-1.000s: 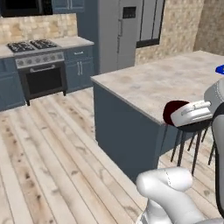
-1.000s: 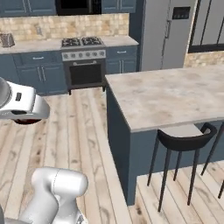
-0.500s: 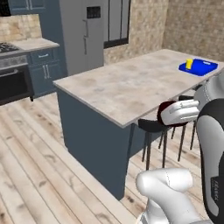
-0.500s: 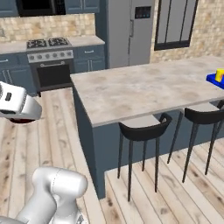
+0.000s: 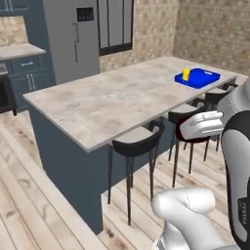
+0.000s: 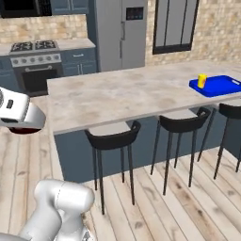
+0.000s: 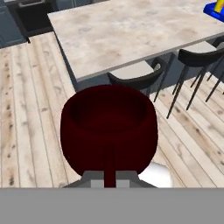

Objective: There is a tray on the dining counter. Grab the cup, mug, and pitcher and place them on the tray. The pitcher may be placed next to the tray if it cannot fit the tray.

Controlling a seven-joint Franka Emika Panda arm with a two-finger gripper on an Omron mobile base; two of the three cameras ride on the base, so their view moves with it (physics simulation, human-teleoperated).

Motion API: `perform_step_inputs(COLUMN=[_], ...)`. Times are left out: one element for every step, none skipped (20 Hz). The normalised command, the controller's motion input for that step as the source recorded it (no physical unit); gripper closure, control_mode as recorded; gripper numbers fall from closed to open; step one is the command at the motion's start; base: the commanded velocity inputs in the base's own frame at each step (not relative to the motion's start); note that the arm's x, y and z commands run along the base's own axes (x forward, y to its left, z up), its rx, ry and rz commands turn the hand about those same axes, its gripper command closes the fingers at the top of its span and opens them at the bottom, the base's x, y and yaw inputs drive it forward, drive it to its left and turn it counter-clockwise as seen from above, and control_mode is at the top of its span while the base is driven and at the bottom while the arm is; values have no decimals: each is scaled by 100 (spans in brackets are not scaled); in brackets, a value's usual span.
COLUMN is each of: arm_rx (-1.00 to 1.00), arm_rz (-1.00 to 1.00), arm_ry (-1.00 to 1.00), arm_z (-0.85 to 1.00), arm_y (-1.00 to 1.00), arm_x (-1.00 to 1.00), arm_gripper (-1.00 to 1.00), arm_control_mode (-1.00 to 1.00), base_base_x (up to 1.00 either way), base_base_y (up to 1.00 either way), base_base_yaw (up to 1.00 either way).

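Tray (image 5: pixel 197 78) sat on dining counter (image 5: pixel 112 95), toward its far right end; cup (image 5: pixel 186 73) stood upright in tray's left part. Stools (image 6: pixel 113 141) ranged along counter's near side, seats tucked under overhang. Fridge (image 6: pixel 123 33) behind counter, stove (image 6: pixel 34 61) to fridge's left. Mug (image 7: pixel 109 127) up off floor, in front of counter's left end, held at gripper (image 7: pixel 108 181).

Kitchen furniture and fittings on a pale plank floor.
Three black stools (image 6: pixel 113 141) in a row, tucked under a stone overhang; grey fridge (image 6: pixel 123 33) against the back wall, beside a dark-framed window (image 6: pixel 174 23); stove (image 6: pixel 35 63) with oven set among blue cabinets (image 5: pixel 29 73); brick walls (image 5: pixel 215 29).
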Motion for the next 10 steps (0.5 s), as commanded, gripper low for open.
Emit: perform_step_inputs(arm_rx=[0, 0, 0, 0, 0, 0, 0, 0, 0, 0], arm_rz=[0, 0, 0, 0, 0, 0, 0, 0, 0, 0], arm_ry=[0, 0, 0, 0, 0, 0, 0, 0, 0, 0], arm_z=[0, 0, 0, 0, 0, 0, 0, 0, 0, 0], arm_y=[0, 0, 0, 0, 0, 0, 0, 0, 0, 0], arm_x=[0, 0, 0, 0, 0, 0, 0, 0, 0, 0], arm_gripper=[100, 100, 100, 100, 100, 100, 100, 100, 100, 100], arm_control_mode=[100, 100, 100, 100, 100, 100, 100, 100, 100, 100], base_base_x=[0, 0, 0, 0, 0, 0, 0, 0, -11, -11], base_base_y=[-100, -100, -100, -100, -100, -100, -100, -100, -100, -100], base_base_yaw=[4, 4, 3, 4, 3, 3, 3, 4, 4, 4])
